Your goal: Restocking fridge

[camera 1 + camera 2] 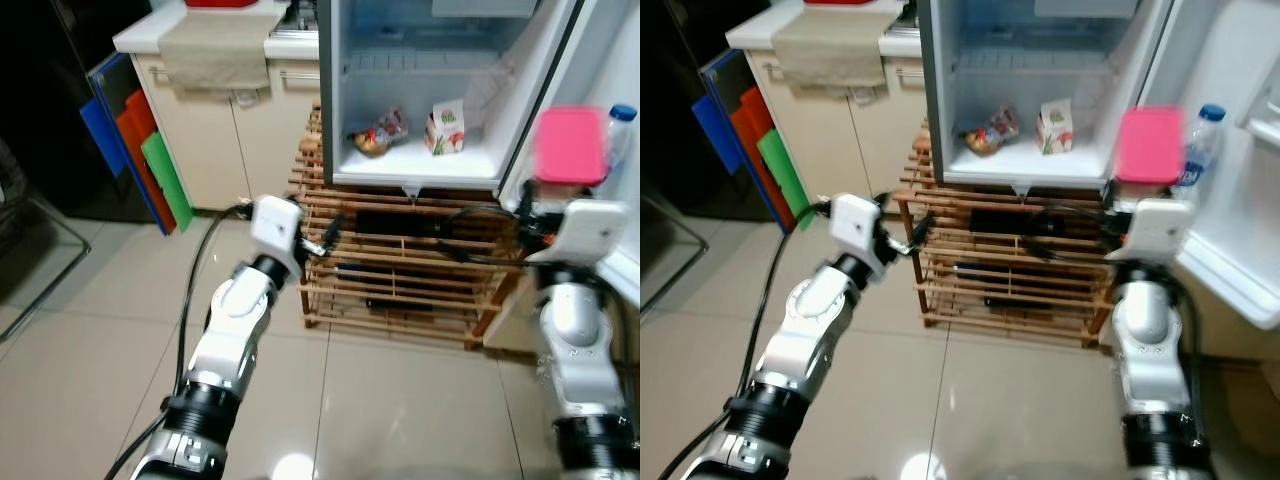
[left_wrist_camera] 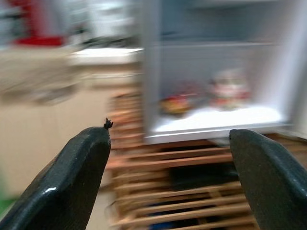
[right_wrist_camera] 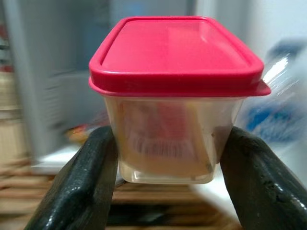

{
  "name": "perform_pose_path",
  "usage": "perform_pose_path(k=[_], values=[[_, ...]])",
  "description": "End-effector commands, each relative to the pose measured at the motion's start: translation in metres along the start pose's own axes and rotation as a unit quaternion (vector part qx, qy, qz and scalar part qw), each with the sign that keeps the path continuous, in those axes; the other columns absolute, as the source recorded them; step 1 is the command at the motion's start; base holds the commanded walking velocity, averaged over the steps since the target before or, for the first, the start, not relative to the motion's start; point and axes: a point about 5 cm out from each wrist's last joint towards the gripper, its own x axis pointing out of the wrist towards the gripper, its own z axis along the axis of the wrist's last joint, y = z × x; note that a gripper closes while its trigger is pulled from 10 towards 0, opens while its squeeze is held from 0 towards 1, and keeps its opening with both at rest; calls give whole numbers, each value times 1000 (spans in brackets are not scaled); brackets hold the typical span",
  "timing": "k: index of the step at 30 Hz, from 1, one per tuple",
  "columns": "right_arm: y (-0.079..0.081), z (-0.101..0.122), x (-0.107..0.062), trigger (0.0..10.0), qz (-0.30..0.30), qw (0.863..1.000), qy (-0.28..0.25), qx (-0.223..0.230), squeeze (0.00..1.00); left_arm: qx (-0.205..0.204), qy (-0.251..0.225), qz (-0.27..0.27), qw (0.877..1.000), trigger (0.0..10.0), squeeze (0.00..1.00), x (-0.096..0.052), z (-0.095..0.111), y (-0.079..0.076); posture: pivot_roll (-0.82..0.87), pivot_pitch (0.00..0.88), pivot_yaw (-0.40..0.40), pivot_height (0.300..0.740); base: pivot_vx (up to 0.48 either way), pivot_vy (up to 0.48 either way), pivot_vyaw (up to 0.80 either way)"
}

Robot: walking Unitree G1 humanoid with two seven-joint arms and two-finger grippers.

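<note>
Right end effector (image 3: 163, 158): clamped on clear plastic container with pink lid (image 3: 175, 96), right of frame, by open fridge door.
Left end effector (image 2: 170, 172): fingers apart, empty, centre-left.
White open fridge (image 1: 420, 165): upper centre, holding small carton (image 1: 446, 128).

The small white fridge (image 1: 340, 120) stands open on a slatted wooden rack (image 1: 400, 275), which sits on the glossy beige tiled floor (image 1: 90, 330). On the fridge's white bottom shelf (image 1: 410, 160), a colourful snack packet (image 1: 378, 132) lies at the left, with a small white, red and green carton (image 1: 446, 128) upright just right of it.
</note>
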Motion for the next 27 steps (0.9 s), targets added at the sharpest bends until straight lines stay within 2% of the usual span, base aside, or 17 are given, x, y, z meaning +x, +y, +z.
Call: perform_pose_path(k=[1,3,5,7,17,21,27], values=[[13,-2,-3,10000,32,999,12,20,0,1,5,36,999,10000,0,4,4,10,-48,0,60,740,0,0,0],[16,-5,-5,10000,34,999,23,23,0,9,-5,30,1000,10000,0,6,8,9,-46,0,57,740,0,0,0],[18,-14,-8,10000,37,998,50,30,0,11,-42,-11,999,10000,0,11,24,0,-43,0,52,740,227,0,350],[19,-18,-6,10000,41,997,65,23,0,34,-55,-37,997,10000,0,16,33,-7,-44,0,51,740,454,0,684],[17,-14,-1,10000,56,996,68,3,0,35,-40,-57,997,10000,0,17,31,-14,-49,0,46,740,460,0,654],[20,-16,-1,10000,58,995,75,-6,0,34,-30,-67,997,10000,0,16,27,-15,-47,0,45,740,472,0,0],[22,-17,-1,10000,57,995,79,-2,0,38,-23,-77,996,10000,0,15,25,-16,-44,0,46,740,472,0,-697]])
